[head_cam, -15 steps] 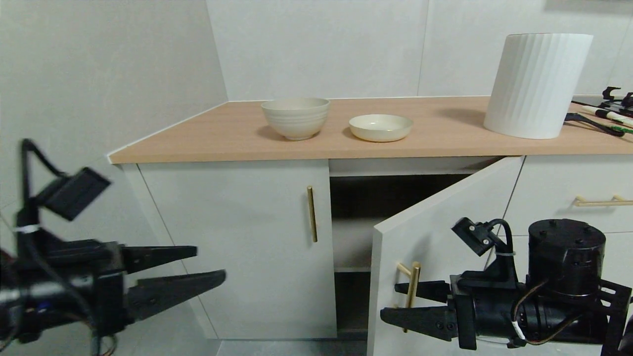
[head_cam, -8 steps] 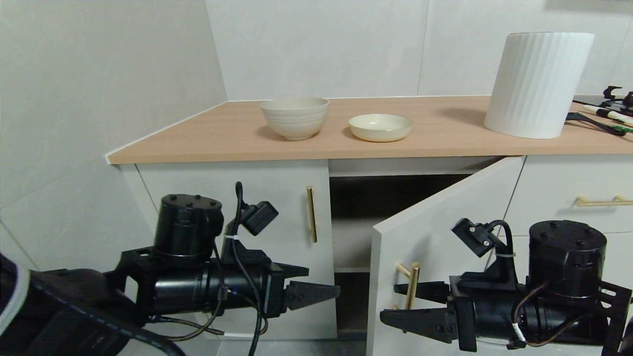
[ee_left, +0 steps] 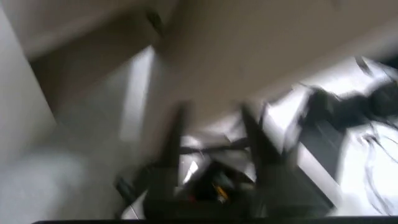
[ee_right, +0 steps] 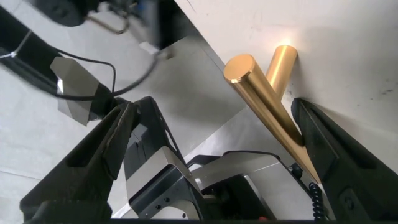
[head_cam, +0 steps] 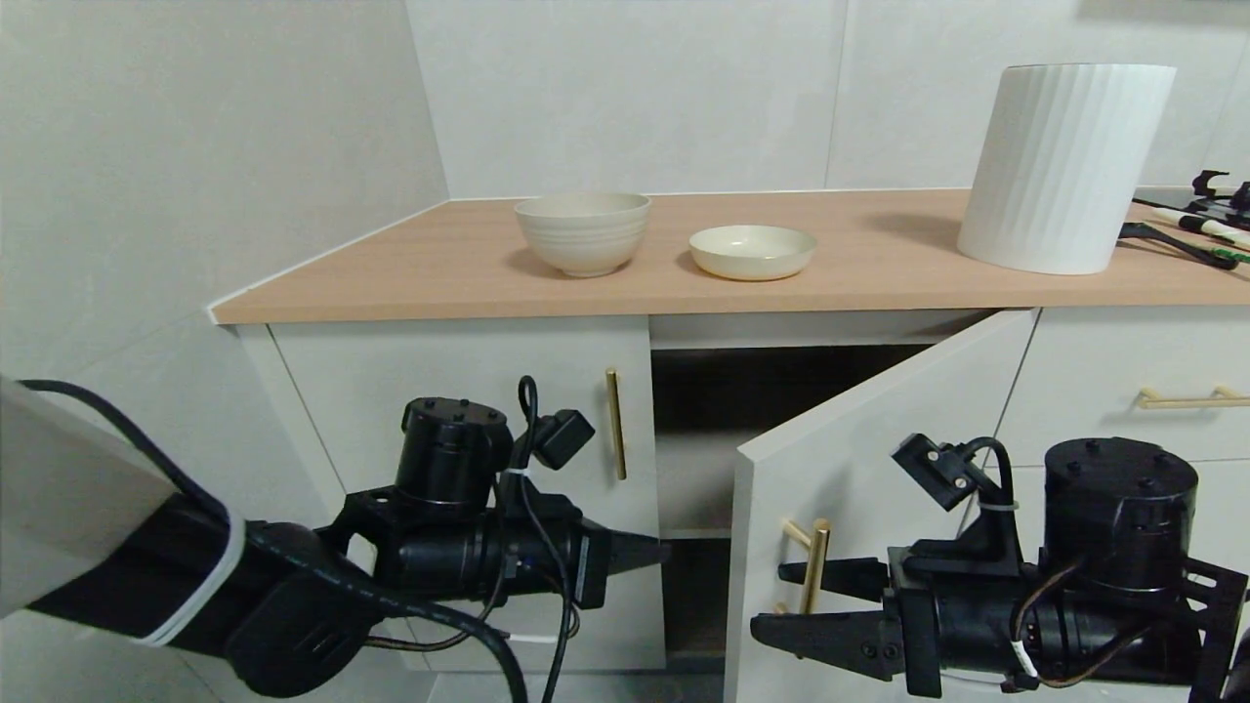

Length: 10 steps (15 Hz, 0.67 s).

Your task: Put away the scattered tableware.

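— Since a second ago the left gripper point(head_cam: 640, 553) has swung in from the wall side. It now sits low before the shut left door, its tip at the edge of the cupboard opening. Nothing else has shifted.
— Its fingers?
— Blurred in the left wrist view, but they look mostly closed, with nothing between them. Up on the counter point(head_cam: 410, 278) stand the bowl point(head_cam: 583, 232) and, just to its right, the shallow dish point(head_cam: 752, 251). Neither is put away yet.
— And the right gripper point(head_cam: 815, 600)?
— Its fingers stand open on either side of the gold handle point(head_cam: 816, 558) of the half-open door point(head_cam: 879, 420), not clamped on it.
— So what could go wrong?
— Probably three things. The left arm, rising from so low, could catch the counter's edge or knock the bowl into the dish. The door is only partly open, which narrows the way in to the shelf. And if the right fingers draw off crooked, they could snag the handle and swing the door toward the left arm.
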{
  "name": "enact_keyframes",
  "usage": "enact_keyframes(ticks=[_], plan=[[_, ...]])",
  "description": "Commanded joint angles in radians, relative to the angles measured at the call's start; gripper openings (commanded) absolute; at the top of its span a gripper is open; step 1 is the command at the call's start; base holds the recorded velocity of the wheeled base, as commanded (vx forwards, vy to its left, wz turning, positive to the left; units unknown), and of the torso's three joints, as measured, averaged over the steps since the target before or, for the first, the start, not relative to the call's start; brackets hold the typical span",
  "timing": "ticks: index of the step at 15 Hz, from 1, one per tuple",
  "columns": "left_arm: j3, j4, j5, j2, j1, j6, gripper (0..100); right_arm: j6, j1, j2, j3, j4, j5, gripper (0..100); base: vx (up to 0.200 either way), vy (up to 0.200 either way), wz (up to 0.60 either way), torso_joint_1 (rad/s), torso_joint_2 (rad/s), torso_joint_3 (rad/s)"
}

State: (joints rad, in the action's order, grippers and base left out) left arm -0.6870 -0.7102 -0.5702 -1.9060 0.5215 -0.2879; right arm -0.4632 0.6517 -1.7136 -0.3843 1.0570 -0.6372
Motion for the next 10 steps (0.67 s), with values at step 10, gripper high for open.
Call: enact_keyframes(ticks=[10], plan=[[0.0, -0.537, 0.125, -0.277, 0.181, -0.073, 0, 0.094, -0.053, 0.006, 0.027, 0.0, 0.123, 100, 0.0, 0.0, 0.0, 0.0, 0.0, 0.0]])
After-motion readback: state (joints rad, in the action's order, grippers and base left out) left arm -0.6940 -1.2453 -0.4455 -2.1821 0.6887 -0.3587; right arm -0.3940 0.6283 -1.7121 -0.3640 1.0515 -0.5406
